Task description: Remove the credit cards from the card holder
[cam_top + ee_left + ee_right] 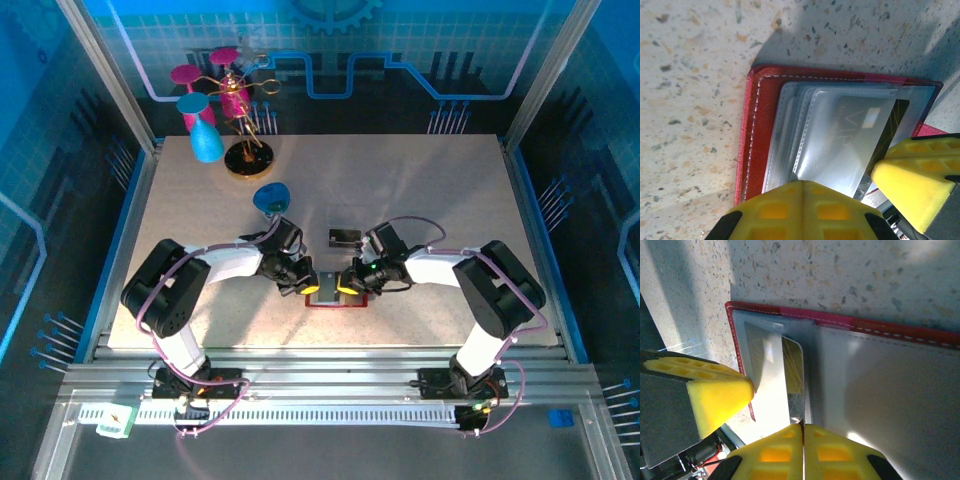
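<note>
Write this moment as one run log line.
card holder: open on table; left gripper: shut, at sleeves; right gripper: shut on credit card

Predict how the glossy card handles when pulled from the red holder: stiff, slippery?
Credit card looks thin, flat, unbent: probably stiff, light. Glossy face: may slip in the right gripper. Card holder looks light, may drag along.

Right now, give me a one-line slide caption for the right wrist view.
Right gripper pinches the edge of a credit card in the open red card holder on the speckled table.
</note>
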Tool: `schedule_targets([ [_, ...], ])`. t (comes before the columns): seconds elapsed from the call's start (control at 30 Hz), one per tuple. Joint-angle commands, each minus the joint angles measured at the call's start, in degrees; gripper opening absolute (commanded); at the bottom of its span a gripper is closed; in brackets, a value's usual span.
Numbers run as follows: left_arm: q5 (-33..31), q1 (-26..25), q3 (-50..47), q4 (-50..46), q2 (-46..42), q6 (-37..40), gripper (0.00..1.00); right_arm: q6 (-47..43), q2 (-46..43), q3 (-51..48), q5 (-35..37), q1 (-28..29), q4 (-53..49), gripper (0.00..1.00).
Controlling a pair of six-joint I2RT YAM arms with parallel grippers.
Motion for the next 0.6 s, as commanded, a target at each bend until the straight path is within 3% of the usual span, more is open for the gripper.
schedule_targets([
  [0.0,-2.23,0.20,0.33,-4.86,1.91,1.30,0.05,-1.28,-2.12,-1.05,-0.56,-1.49,-0.65,0.07],
  [0.57,-2.58,0.11,0.18,-4.91,1.36,1.00,0.05,-9.40,-6.56,-1.06,1.15,-5.03,-11.84,0.05],
])
